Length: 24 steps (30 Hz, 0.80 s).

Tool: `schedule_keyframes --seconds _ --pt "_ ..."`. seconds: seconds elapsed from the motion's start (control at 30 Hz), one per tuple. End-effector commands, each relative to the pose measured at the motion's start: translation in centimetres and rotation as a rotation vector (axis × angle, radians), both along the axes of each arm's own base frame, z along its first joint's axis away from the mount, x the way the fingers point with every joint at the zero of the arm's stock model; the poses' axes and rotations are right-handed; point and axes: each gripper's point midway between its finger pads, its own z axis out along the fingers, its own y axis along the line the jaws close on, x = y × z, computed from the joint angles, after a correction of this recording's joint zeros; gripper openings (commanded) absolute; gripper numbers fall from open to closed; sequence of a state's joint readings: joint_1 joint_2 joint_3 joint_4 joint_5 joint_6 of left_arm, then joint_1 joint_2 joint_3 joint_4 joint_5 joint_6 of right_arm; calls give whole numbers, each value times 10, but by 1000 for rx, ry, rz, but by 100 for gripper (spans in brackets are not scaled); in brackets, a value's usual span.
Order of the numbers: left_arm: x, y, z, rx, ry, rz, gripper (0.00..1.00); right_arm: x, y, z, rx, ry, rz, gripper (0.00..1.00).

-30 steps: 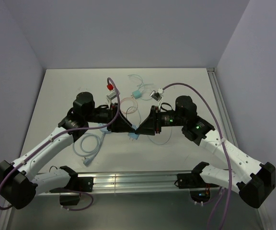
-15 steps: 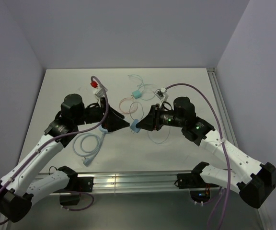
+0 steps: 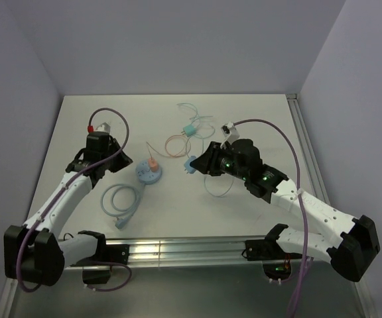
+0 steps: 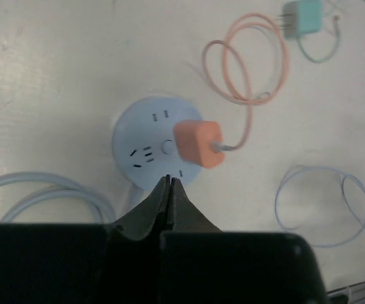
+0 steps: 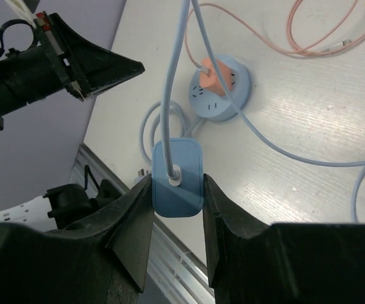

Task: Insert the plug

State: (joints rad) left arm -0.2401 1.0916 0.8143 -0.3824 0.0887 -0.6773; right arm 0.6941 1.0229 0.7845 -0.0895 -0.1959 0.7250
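teal plug (image 4: 304,16) cropped at top, blue plug (image 5: 177,180) prongs hidden

Light-blue rounded-rectangle plastic plug (image 5: 177,178), gripped by its two sides between the right fingers (image 5: 130,218), pale cable leaving its facing side. Round pale-blue plastic socket hub (image 4: 146,152), flat on the worktop (image 3: 257,126), well apart from that plug. Orange cube-shaped plug (image 4: 197,143) seated on the hub's top, other slots free.
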Motion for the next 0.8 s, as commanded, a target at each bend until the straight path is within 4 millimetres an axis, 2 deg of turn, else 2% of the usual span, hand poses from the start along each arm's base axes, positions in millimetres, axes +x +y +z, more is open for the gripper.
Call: schedule_keyframes --seconds 0.0,0.17,0.2,0.27,0.3,0.4,0.53,0.73,0.77 --pt "25 16 -11 -24 6 119 0 14 11 14 36 -51 -47 0" --pt "49 14 -30 -57 35 139 0 12 19 -3 2 -24 -74 0" --pt "50 16 -41 -65 69 156 0 12 25 2 22 -49 -83 0" --pt "52 20 -51 -83 98 186 0 15 26 -5 19 -54 -123 0" --pt "49 20 -61 -83 128 195 0 17 31 -8 24 -60 -134 0" --pt "37 23 -77 -96 158 234 0 22 38 -21 17 -49 -146 0" --pt "20 27 -94 -83 178 260 0 27 47 -29 8 -35 -135 0" --pt "-1 12 -116 -100 224 210 0 42 69 -49 -33 21 -129 0" --pt "-4 12 -118 -101 230 207 0 44 74 -61 -54 39 -126 0"
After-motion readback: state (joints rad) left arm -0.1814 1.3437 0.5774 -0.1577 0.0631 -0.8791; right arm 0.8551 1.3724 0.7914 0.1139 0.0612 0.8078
